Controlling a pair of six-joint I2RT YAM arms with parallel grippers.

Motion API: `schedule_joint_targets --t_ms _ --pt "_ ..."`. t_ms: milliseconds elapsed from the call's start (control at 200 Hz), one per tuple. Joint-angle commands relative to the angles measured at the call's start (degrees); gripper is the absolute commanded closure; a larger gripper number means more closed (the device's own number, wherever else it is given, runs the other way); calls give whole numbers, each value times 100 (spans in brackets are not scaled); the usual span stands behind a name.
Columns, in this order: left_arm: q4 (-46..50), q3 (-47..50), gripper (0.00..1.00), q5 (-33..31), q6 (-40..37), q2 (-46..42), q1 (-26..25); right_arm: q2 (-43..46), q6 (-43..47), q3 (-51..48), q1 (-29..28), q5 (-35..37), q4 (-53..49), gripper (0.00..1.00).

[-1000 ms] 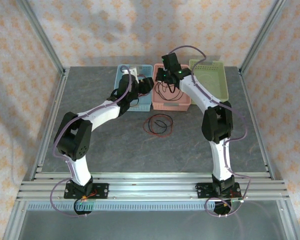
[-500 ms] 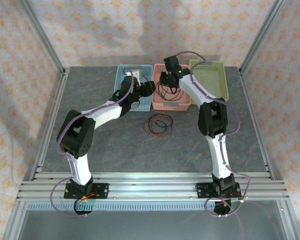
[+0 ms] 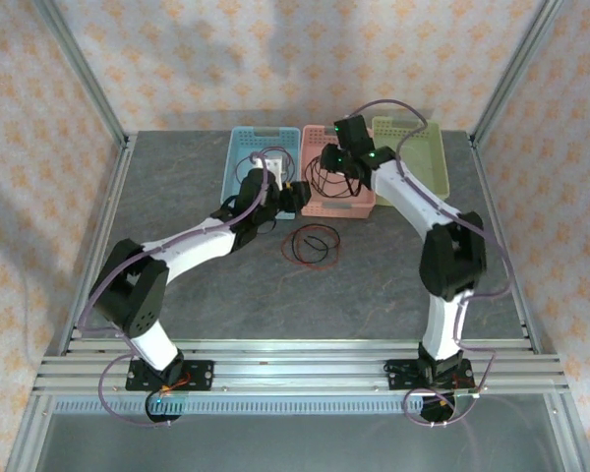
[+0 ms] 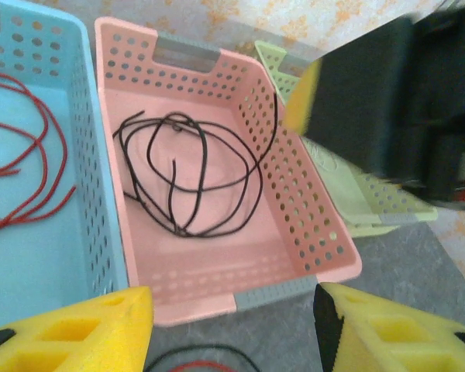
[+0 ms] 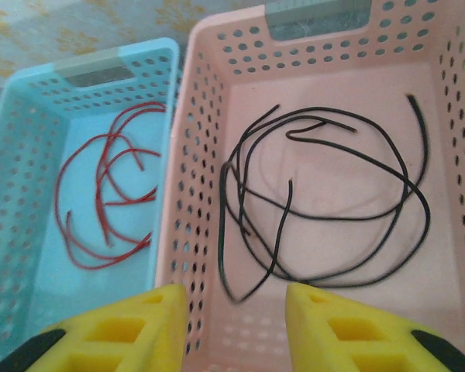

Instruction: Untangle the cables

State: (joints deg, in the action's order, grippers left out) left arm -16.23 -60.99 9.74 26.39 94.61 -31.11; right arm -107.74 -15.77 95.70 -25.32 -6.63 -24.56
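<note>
Three perforated plastic baskets are counted, set side by side on the grey stone-patterned table [image 3: 226, 285]: one light blue perforated basket [image 5: 31, 124], one pink perforated basket [image 5: 201, 155] and one pale green perforated basket [image 3: 438, 157]. Two claws with yellow foam fingers are counted. Thin red flexible cables are seen lying in loose loops in the light blue perforated basket, ahead and to the left of the right claw [image 5: 236, 325]. Thin black flexible cables are seen coiled on the floor of the pink perforated basket, directly ahead of and below the right claw's fingertips. A loose coil of red and black strands [image 3: 315, 230] is left on the table, just beside the left claw [image 4: 232, 325] and on the near side of the baskets; how many strands are in it cannot be told. The right claw's fingers are held partly apart above the near end of the pink perforated basket, and nothing is gripped or touched by them. The left claw's fingers are spread wider, nothing is held between them, and the pink perforated basket is seen straight ahead of it, with the light blue one ahead to its left and the pale green one ahead to its right.
</note>
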Motion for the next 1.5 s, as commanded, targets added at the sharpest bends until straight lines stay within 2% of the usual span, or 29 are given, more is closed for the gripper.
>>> schedule_joint_targets --t_ms 0,160,375,506,681,776,1036,1232,1492 --pt "-2 395 42 -352 -129 -326 -102 691 102 -792 -253 318 612 62" --pt "-167 1061 42 -539 8 -767 -279 1526 1 -1967 -566 605 935 63" --pt "-437 1948 43 -705 301 -1240 -404 2445 -714 -3487 -693 760 1245 68" --pt "-601 2482 43 -769 474 -1539 -486 2829 -1186 -4325 -720 606 1425 69" --pt "-742 2909 43 -816 668 -1639 -638 2853 -1543 -4950 -763 231 1670 72" --pt "-902 3062 43 -824 684 -1599 -752 2755 -1714 -5082 -781 92 1807 73" --pt "-1442 3133 44 -877 1073 -1181 -1078 2175 -2381 -4990 -862 323 2075 74" --pt "-1821 3116 44 -766 1210 -939 -1134 1631 -2645 -4625 -1123 968 2014 73" --pt "-1892 3033 44 -789 1184 -817 -1168 1154 -2592 -4361 -1124 1367 2048 67"
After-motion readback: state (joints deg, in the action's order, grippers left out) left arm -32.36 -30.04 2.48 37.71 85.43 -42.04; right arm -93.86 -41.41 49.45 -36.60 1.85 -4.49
